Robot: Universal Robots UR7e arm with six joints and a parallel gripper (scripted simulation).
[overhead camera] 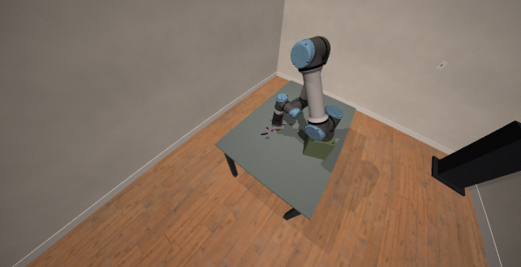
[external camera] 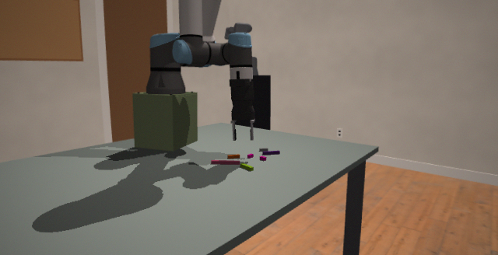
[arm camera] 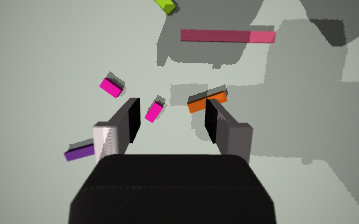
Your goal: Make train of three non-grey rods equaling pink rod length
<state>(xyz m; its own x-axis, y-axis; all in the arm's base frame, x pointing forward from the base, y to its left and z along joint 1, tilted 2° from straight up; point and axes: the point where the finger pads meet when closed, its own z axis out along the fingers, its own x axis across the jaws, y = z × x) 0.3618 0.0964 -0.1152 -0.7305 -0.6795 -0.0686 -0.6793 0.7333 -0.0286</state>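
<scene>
My gripper [arm camera: 172, 112] [external camera: 243, 134] is open and empty, hanging above the table over the cluster of rods. In the wrist view a magenta rod [arm camera: 154, 111] lies between the fingers' lines, nearer the left finger. An orange rod [arm camera: 204, 102] lies at the right finger's tip, with its shadow just behind it. A second magenta rod [arm camera: 112, 86] lies to the left. The pink rod [arm camera: 228, 36] lies flat further out. A lime rod [arm camera: 165, 6] is cut by the top edge. A purple rod [arm camera: 79, 152] is partly hidden by the left finger.
The rods lie apart from one another on the table. The arm's green base block [external camera: 165, 120] stands behind them. A dark stand [external camera: 261, 101] is beyond the table.
</scene>
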